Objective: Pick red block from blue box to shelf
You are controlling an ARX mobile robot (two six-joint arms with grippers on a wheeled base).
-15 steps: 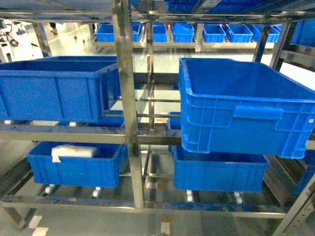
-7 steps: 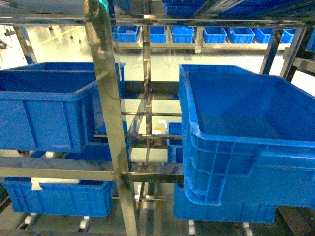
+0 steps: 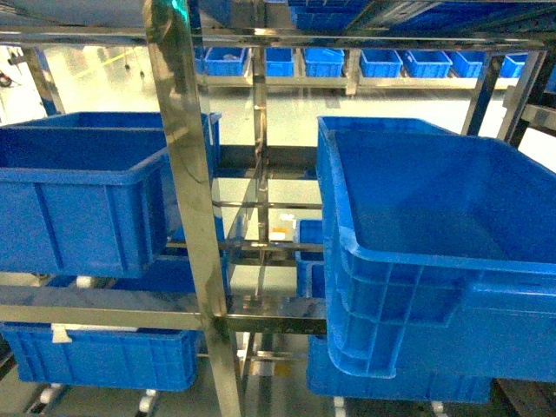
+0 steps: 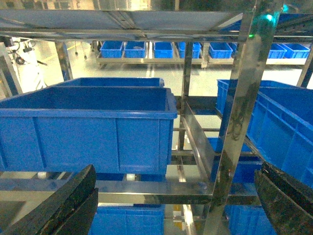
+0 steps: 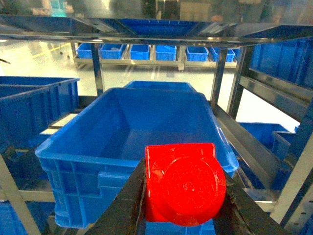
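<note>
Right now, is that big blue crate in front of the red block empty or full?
Empty, as far as visible: the blue crate shows bare inner walls and floor beyond the red block.

We see a bright room lit from above. The pale floor (image 3: pixel 287 130) far behind the rack shines almost white. The steel post (image 3: pixel 187 200) glares and mirrors blue and green spots. The red block (image 5: pixel 183 183), held between the right pincer's (image 5: pixel 181 215) dark fingers (image 5: pixel 122 205), looks soft and blurry up close. The left pincer's fingers (image 4: pixel 63 205) are dark and fuzzy. All three views look a little hazy.
</note>
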